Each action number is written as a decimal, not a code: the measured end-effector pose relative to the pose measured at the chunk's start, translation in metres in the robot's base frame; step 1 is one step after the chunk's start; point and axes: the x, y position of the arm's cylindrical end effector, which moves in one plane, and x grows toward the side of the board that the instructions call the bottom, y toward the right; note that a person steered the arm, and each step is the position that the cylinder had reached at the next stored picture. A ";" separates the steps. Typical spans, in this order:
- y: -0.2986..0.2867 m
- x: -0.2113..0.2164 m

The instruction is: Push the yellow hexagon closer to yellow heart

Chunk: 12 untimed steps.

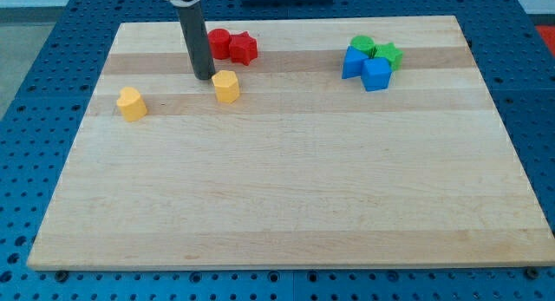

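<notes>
The yellow hexagon (226, 86) sits on the wooden board in the upper left part of the view. The yellow heart (132, 103) lies further to the view's left and slightly lower, well apart from the hexagon. My tip (204, 76) rests on the board just to the upper left of the yellow hexagon, very close to it; I cannot tell whether it touches. The dark rod rises from the tip to the view's top.
A red cylinder (218, 42) and a red star (243, 48) sit together just above the hexagon. Two blue blocks (366, 68) and two green blocks (376, 51) cluster at the upper right. The wooden board (286, 206) lies on a blue perforated table.
</notes>
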 end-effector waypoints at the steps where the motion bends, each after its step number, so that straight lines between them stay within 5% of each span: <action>1: 0.023 -0.013; 2: 0.063 -0.009; 4: 0.053 0.043; 7: 0.003 0.000; 12: -0.008 0.034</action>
